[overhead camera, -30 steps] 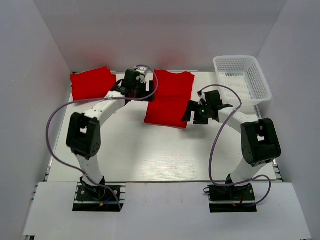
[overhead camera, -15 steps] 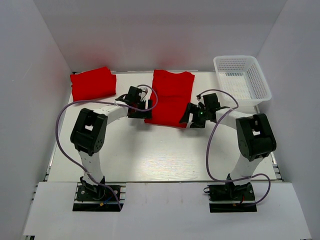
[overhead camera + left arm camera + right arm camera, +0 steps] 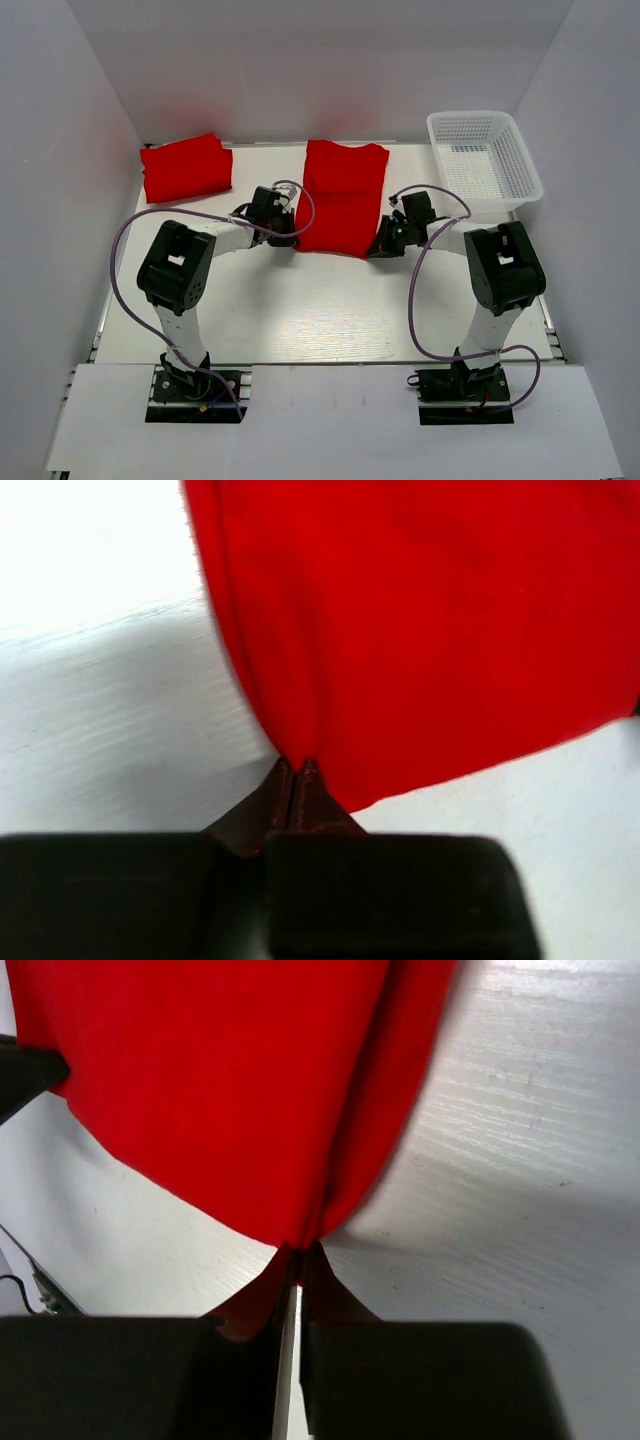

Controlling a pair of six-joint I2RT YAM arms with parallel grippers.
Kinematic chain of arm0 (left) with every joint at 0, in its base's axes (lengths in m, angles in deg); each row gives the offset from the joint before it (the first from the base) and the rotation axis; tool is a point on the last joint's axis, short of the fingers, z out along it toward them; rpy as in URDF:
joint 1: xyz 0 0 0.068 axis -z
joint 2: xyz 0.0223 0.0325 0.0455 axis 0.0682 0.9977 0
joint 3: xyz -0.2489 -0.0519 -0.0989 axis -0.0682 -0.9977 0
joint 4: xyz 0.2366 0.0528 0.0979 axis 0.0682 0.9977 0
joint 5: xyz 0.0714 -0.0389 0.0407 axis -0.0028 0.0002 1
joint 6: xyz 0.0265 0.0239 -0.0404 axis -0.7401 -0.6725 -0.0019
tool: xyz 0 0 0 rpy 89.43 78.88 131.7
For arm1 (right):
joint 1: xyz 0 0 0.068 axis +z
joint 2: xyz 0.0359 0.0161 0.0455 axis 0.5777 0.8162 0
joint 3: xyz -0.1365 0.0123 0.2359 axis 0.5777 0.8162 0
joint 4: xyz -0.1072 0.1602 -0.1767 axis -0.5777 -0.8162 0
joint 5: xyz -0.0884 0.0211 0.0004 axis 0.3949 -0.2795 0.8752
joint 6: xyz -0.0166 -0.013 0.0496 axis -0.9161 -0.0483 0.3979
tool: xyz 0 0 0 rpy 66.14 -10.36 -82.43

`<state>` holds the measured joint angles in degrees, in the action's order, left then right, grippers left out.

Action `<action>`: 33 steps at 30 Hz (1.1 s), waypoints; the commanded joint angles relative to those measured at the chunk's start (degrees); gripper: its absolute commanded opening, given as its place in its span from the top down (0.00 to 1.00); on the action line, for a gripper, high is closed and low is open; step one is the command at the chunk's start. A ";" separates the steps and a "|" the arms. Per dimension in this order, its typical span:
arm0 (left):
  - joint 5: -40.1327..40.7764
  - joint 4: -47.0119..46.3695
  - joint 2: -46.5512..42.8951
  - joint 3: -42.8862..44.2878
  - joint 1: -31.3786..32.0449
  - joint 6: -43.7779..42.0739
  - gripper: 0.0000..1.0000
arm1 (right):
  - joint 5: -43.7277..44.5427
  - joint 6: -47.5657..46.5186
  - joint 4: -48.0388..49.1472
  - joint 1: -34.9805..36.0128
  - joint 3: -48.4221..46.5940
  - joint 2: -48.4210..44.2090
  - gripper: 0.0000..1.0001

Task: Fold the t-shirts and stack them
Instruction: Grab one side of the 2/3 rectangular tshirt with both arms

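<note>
A red t-shirt (image 3: pixel 340 200), folded into a long strip, lies on the table at the back centre. My left gripper (image 3: pixel 293 240) is shut on its near left corner (image 3: pixel 300 750). My right gripper (image 3: pixel 375 250) is shut on its near right corner (image 3: pixel 305 1230). In both wrist views the red cloth pinches to a point between the closed fingertips. A second red t-shirt (image 3: pixel 186 167), folded into a compact bundle, rests at the back left.
A white mesh basket (image 3: pixel 485 160) stands at the back right. White walls close in the table on the left, back and right. Purple cables loop from both arms over the table.
Both arms moved toward the near edge of the middle t-shirt. Both grippers went from open to shut on its near corners.
</note>
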<state>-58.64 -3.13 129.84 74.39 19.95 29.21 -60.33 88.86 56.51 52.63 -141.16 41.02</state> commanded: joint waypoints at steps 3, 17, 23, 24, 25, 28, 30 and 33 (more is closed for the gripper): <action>-4.49 1.61 -0.94 -3.79 0.93 0.74 1.00 | -0.78 -1.51 2.15 0.50 2.09 -1.50 1.00; -6.68 20.49 -28.89 -13.81 6.72 3.55 1.00 | -1.31 -8.72 -18.22 3.13 16.76 -30.05 1.00; -3.82 26.30 -35.41 -5.30 7.96 3.56 1.00 | 1.58 -11.35 -22.90 3.14 9.32 -37.71 1.00; -2.57 26.30 -35.41 -3.20 7.96 4.08 1.00 | 2.02 -11.97 -22.12 3.14 8.43 -38.06 1.00; -1.25 26.30 -35.41 -2.14 7.96 4.08 1.00 | 2.55 -12.06 -21.41 2.79 7.72 -37.80 1.00; 2.54 23.76 -32.35 1.47 7.26 5.58 1.00 | 7.91 -11.27 -20.71 2.78 2.28 -35.53 1.00; 5.51 23.13 -30.41 4.71 6.73 8.29 1.00 | 11.07 -10.48 -20.62 2.52 -1.75 -33.42 1.00; 13.25 23.13 -26.72 8.93 6.73 10.40 1.00 | 13.18 -9.69 -19.65 2.08 -5.55 -29.02 1.00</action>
<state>-54.18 20.54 100.79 78.91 27.14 36.40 -52.11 78.82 35.75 55.47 -142.65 8.73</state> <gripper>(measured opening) 0.020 0.017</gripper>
